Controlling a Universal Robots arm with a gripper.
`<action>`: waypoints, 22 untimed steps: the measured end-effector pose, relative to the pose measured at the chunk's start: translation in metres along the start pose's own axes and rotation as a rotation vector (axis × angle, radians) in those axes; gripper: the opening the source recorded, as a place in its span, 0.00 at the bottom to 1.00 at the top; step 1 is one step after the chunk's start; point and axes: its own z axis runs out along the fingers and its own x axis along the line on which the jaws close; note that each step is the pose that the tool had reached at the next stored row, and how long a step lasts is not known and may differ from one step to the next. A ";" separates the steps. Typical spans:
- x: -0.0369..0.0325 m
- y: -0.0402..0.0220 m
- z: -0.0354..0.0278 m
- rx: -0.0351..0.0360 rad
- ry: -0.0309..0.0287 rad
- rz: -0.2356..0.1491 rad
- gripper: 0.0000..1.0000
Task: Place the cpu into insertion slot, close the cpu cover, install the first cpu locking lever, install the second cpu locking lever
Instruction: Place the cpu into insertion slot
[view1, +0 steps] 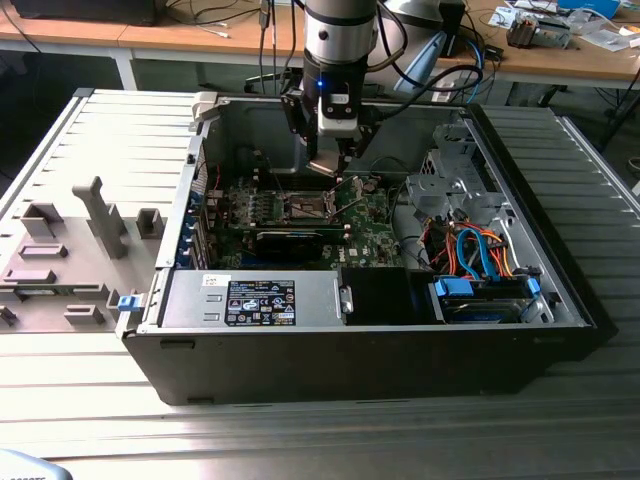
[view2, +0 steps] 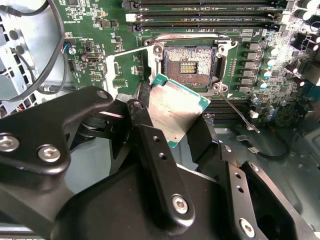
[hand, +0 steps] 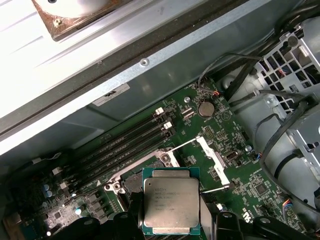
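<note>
My gripper (view2: 172, 125) is shut on the cpu (view2: 172, 112), a flat square chip with a dull silver top and green edge, gripped on two opposite sides by the black fingers (view2: 145, 125). The chip hangs tilted a little above the motherboard, just beside the insertion slot (view2: 190, 62), whose dark recess lies uncovered. In the first wrist view the cpu (hand: 171, 202) hides part of the insertion slot (hand: 150, 164). The cpu cover (hand: 213, 157) stands raised at one side of the socket. In the exterior view the gripper (view1: 330, 165) hovers inside the open computer case over the insertion slot (view1: 305, 207).
A thin locking lever (view2: 237, 114) sticks out from the socket corner. Long memory slots (view2: 200, 17) run beside the socket. A black card (view1: 290, 245), power supply (view1: 250, 298), drive cage (view1: 450, 180) and orange and blue cables (view1: 480, 250) crowd the case. A grey fixture (view1: 95, 225) lies outside.
</note>
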 end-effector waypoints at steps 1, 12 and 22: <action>0.0000 0.0000 0.0001 -0.0001 -0.0001 0.001 0.54; 0.0000 0.0000 0.0005 -0.0002 -0.0009 0.010 0.54; 0.0000 -0.0001 0.0010 -0.0003 -0.0016 0.018 0.54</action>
